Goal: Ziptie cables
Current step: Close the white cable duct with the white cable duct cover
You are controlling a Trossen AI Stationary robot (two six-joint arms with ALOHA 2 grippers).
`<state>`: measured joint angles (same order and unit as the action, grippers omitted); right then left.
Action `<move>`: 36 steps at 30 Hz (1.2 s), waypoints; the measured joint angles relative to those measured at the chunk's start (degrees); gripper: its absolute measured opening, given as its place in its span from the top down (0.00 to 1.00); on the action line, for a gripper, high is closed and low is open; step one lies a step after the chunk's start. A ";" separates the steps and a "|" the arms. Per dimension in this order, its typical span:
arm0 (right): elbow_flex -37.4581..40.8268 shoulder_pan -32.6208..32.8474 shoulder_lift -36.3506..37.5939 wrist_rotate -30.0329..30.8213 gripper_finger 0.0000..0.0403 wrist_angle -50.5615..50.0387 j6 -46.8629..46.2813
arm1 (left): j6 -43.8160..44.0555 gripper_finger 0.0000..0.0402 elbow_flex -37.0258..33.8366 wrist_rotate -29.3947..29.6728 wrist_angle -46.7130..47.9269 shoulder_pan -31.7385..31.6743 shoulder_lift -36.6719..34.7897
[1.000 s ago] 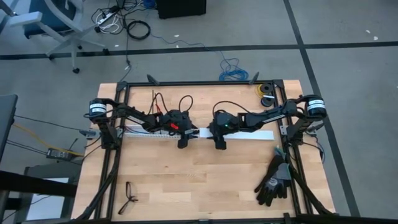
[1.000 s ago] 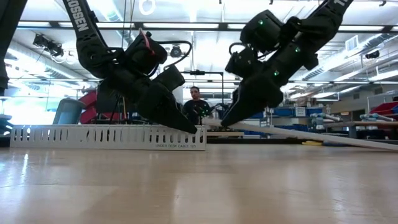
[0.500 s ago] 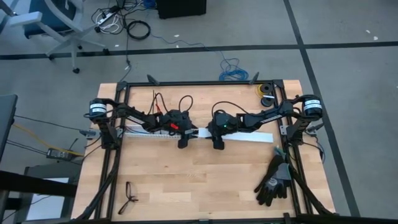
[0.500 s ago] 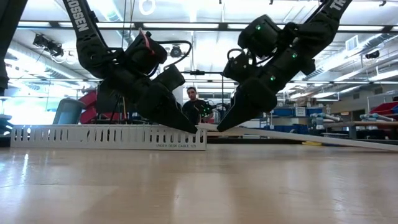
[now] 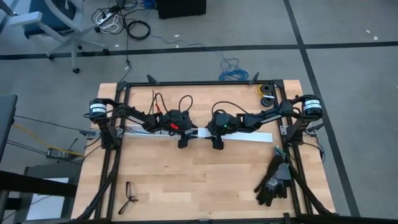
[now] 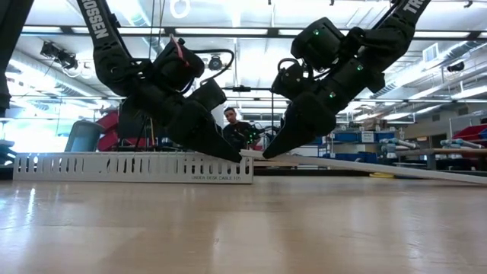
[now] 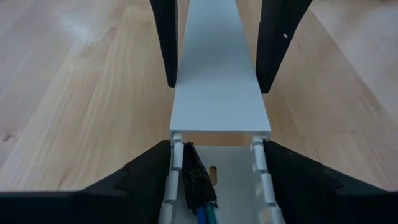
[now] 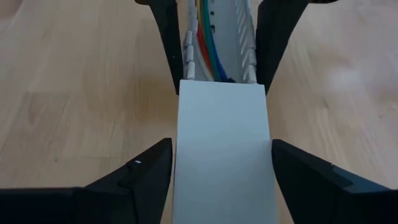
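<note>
White capital letters run down the left arm in the low view, reading "OSSEN" where visible, and a line of small print sits at the bottom corner of the white slotted channel (image 6: 133,167); it is too small to read with certainty.

Against the earlier frames, the right end effector (image 6: 266,154) has come lower and nearer the left end effector (image 6: 232,157), so that their tips now stand just apart above the channel's end. In the high view the right arm's wrist has shifted slightly toward the middle of the surface (image 5: 199,180), while the left arm looks unmoved.

Only the wrist views show clearly what the channel holds. In the left wrist view the cables (image 7: 200,208) lie inside it, their dark sheath at the end nearest the flat white cover strip (image 7: 217,93), with blue and green wires showing behind the sheath. The right wrist view shows the coloured wires (image 8: 208,43) running along the inside, red, yellow, blue and green.

Both end effectors are spread wide, their fingers (image 7: 146,180) straddling the channel and cover without clamping either; the right fingers (image 8: 143,174) stand either side of the cover.

Black gloves (image 5: 273,180) and a pair of spectacles (image 5: 129,196) appear only in the high view. A person (image 6: 234,125) stands in the room behind, seen only in the low view.
</note>
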<state>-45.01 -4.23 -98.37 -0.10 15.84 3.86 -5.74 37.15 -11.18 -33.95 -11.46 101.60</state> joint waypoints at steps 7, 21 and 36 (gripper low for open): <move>0.00 0.00 0.00 -0.02 0.34 -0.04 -1.42 | 0.00 0.31 0.00 0.00 0.00 0.00 0.00; 0.00 0.00 0.00 -0.02 0.34 -0.15 -2.34 | -0.42 0.31 0.07 -0.69 7.34 -0.15 -3.87; 0.00 0.11 0.02 -0.09 0.35 -0.12 -2.80 | -0.30 0.32 0.07 -1.92 10.05 -0.09 -3.41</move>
<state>-45.01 -4.12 -98.35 -0.19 15.71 1.06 -6.03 37.21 -13.10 -23.90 -11.55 98.19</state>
